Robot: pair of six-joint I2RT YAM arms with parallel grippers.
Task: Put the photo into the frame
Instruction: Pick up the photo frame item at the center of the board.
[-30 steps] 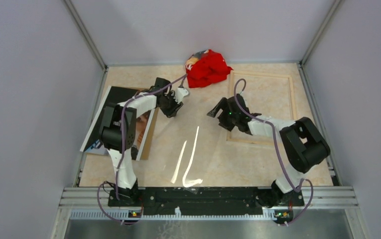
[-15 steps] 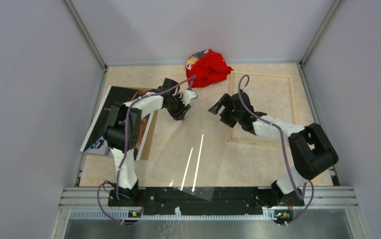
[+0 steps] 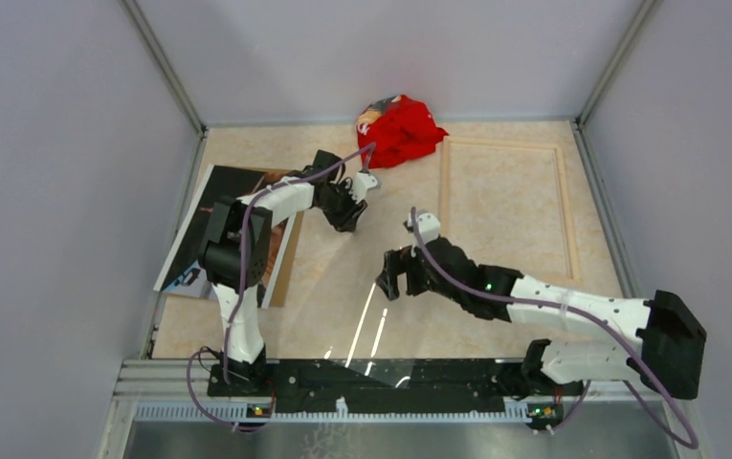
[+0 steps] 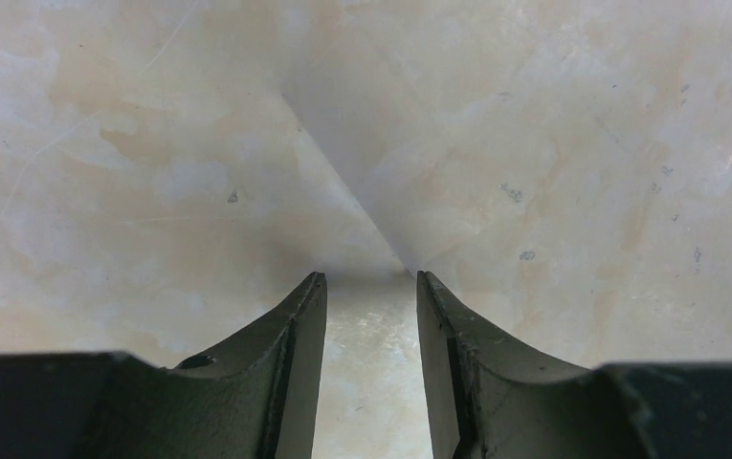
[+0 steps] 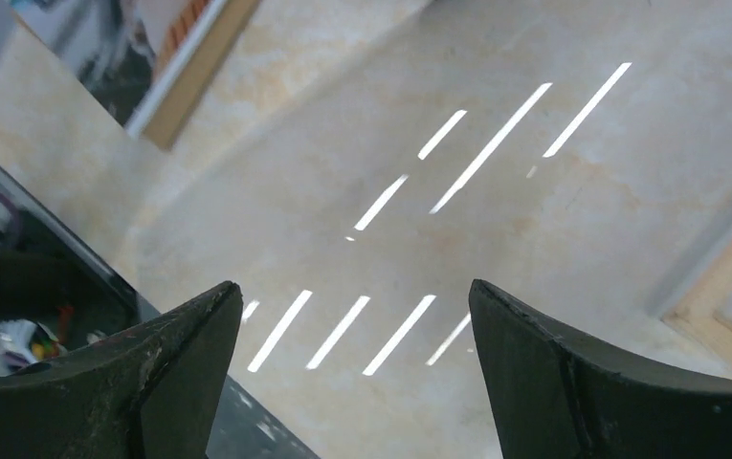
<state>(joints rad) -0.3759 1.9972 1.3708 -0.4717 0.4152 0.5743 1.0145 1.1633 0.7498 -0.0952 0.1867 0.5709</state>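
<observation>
The photo (image 3: 197,218) lies at the left on a brown backing board (image 3: 283,263), partly under my left arm; its edge also shows in the right wrist view (image 5: 103,43). The frame (image 3: 443,196), pale wood with nothing inside it, lies at the back right. A clear pane (image 3: 371,320) with bright reflected stripes lies mid-table, its near end over the black rail. My left gripper (image 3: 350,208) (image 4: 369,274) is open, tips down at the pane's far corner (image 4: 395,244); I cannot tell if they touch. My right gripper (image 3: 392,283) (image 5: 354,285) hangs wide open over the pane (image 5: 438,229).
A crumpled red cloth (image 3: 398,129) sits at the back centre beside the frame. The black base rail (image 3: 390,371) (image 5: 17,277) runs along the near edge. Grey walls close in on both sides. A corner of the frame (image 5: 725,296) shows at the right.
My right arm has swung from the frame's left rail toward the near middle, over the pane. The pane's reflections have shifted toward the near edge. The left gripper has shifted slightly right.
</observation>
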